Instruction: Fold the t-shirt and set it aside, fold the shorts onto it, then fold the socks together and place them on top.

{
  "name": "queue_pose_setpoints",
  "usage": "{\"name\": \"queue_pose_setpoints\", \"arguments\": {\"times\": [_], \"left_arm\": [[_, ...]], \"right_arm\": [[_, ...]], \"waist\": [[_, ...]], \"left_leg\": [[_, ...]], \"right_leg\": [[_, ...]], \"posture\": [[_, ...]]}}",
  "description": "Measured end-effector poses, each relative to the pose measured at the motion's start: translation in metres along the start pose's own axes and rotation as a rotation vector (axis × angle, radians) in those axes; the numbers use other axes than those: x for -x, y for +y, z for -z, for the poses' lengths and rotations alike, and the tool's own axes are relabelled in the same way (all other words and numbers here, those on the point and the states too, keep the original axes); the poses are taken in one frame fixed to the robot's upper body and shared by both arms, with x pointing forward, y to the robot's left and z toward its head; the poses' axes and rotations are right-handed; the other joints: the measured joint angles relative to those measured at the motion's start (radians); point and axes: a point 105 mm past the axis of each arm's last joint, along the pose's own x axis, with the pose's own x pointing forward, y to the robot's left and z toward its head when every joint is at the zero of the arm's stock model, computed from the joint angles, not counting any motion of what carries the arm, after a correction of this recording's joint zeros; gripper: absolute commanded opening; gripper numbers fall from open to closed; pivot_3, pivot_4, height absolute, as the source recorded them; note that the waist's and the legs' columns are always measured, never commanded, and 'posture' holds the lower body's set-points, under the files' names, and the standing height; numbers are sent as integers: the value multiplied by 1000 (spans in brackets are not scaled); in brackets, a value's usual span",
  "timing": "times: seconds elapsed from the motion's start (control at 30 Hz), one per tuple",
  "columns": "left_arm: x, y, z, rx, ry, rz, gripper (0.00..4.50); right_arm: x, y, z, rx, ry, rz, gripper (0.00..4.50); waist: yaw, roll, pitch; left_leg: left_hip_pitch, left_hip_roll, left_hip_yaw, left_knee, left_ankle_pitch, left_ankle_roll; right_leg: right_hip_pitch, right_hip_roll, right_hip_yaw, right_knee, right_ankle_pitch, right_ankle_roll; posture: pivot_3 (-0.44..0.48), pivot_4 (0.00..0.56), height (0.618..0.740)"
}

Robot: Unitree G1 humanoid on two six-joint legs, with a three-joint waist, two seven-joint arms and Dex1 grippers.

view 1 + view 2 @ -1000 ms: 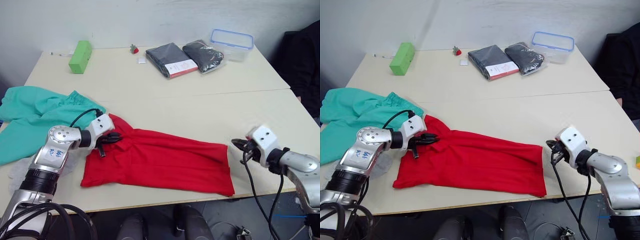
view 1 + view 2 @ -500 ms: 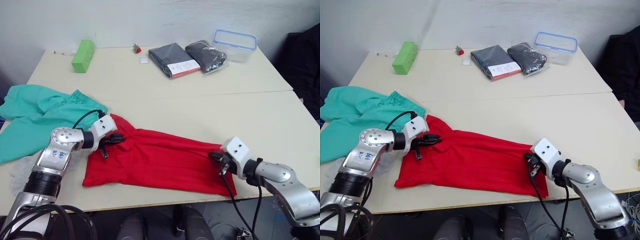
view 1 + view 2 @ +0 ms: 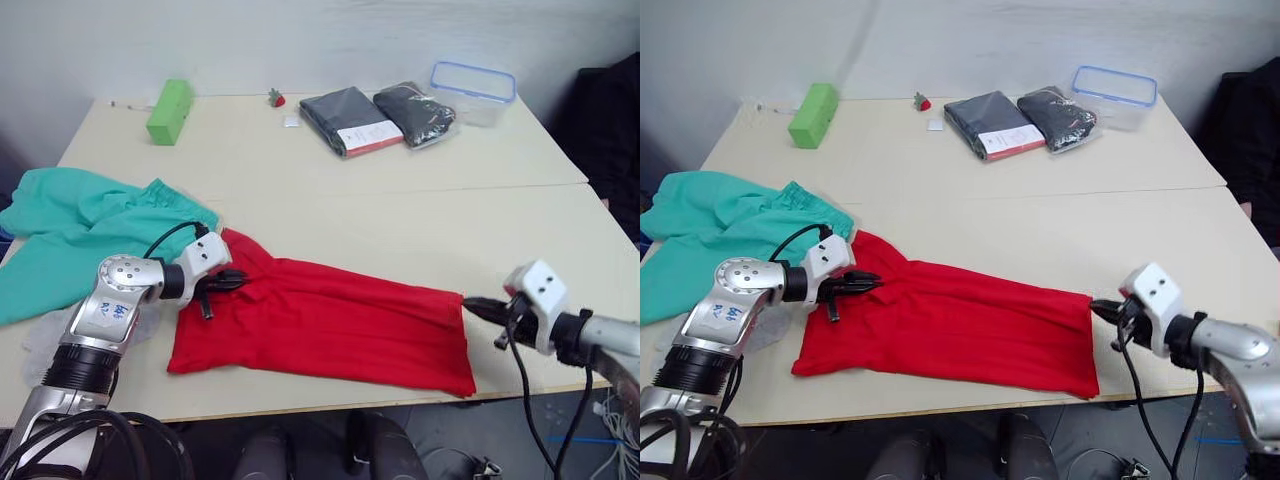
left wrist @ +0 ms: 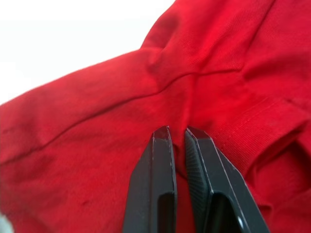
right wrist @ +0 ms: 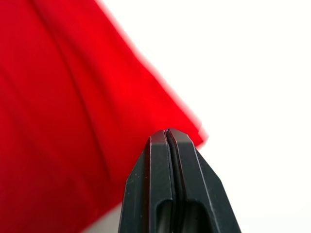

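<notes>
The desk (image 3: 400, 215) is viewed from above its near edge by both eye views, facing forward and down toward the far edge; nearly the same scene is shared, slightly offset sideways. The left wrist view is set very close along the left gripper (image 4: 177, 133), facing the t-shirt (image 4: 97, 121). The right wrist view is set close along the right gripper (image 5: 167, 132), at the t-shirt's corner. The t-shirt is shared by all views.
</notes>
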Motion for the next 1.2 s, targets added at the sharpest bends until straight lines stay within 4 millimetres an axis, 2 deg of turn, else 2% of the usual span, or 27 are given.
{"name": "queue_pose_setpoints", "arguments": {"times": [0.1, 0.2, 0.27, 0.33, 0.4, 0.53, 0.7, 0.83, 0.9, 1.0, 1.1, 1.17, 1.2], "left_arm": [[4, -1, -5, 6, -12, 16, 434], [6, 2, -10, -11, -15, 3, 434], [5, 5, -10, -25, -7, -7, 434], [2, 5, -9, -51, 7, -9, 434], [1, 4, -6, -66, 21, -8, 434], [2, 4, 1, -99, 29, -15, 434], [7, 7, 7, -99, 36, -38, 434], [16, 7, 9, 57, -15, -61, 434], [22, 7, 0, 100, -65, -56, 434], [31, 10, -23, 120, -151, -44, 434], [35, 31, -47, 100, -198, -99, 434], [33, 47, -52, 72, -180, -159, 434], [26, 52, -49, 60, -151, -173, 434]], "right_arm": [[-7, -5, -19, 18, -42, -26, 0], [-24, 2, -31, 50, -54, -82, 0], [-42, 14, -28, 53, -40, -128, 0], [-58, 27, -14, 29, 3, -163, 0], [-64, 34, 0, 24, 59, -174, 0], [-57, 32, 14, 60, 102, -147, 0], [-36, 14, 26, 68, 147, -69, 0], [-26, 8, 28, 20, 140, -42, 0], [-25, 7, 22, -14, 110, -39, 0], [-24, 4, 3, -37, 46, -42, 0], [-26, 0, -12, -24, 7, -41, 0], [-31, 2, -18, -17, -15, -54, 0], [-35, 5, -20, -15, -21, -67, 0]], "waist": [[-1, 0, 0], [-1, 0, 0], [-1, 0, 0], [1, 0, 0], [5, 1, 1], [5, 0, 0], [4, -1, 0], [-4, 0, 0], [-7, 0, 0], [-7, 0, 0], [0, 0, 0], [5, 0, 0], [5, 0, 0]], "left_leg": [[-1, -1, 1, 0, 0, 0], [-1, 0, 0, 0, 0, 0], [-2, 0, 0, 0, 0, 0], [-4, -1, 0, 0, 0, 0], [-8, -2, -1, 1, 1, 1], [-7, -3, -1, 2, 0, 2], [-4, -2, -1, 2, 0, 2], [-3, 0, 0, 1, 1, 0], [-3, 0, -1, 1, 1, 0], [-4, 0, -1, 1, 1, 0], [-4, -1, -1, 1, 1, 0], [-4, -2, -1, 1, 1, 0], [-4, -2, -1, 1, 1, 0]], "right_leg": [[-2, 0, 0, 2, 0, 0], [-2, 0, 0, 2, 0, 0], [-2, 0, 0, 3, 0, 0], [-3, 1, -1, 3, 0, 0], [-6, 1, -2, 4, 0, 0], [-4, 1, -3, 2, 1, 2], [-3, 0, -2, 2, 1, 2], [-3, -1, 0, 3, 0, 0], [-3, -1, -1, 4, 0, 0], [-3, -1, -1, 4, 0, 0], [-3, 1, -2, 3, 0, 0], [-3, 3, -2, 4, 0, 0], [-3, 3, -2, 4, 0, 0]], "posture": [[0, 150, 740], [0, 150, 740], [0, 150, 740], [0, 150, 740], [0, 150, 740], [0, 150, 740], [0, 150, 740], [0, 150, 740], [0, 150, 740], [0, 150, 740], [0, 150, 740], [0, 150, 740], [0, 150, 740]]}}
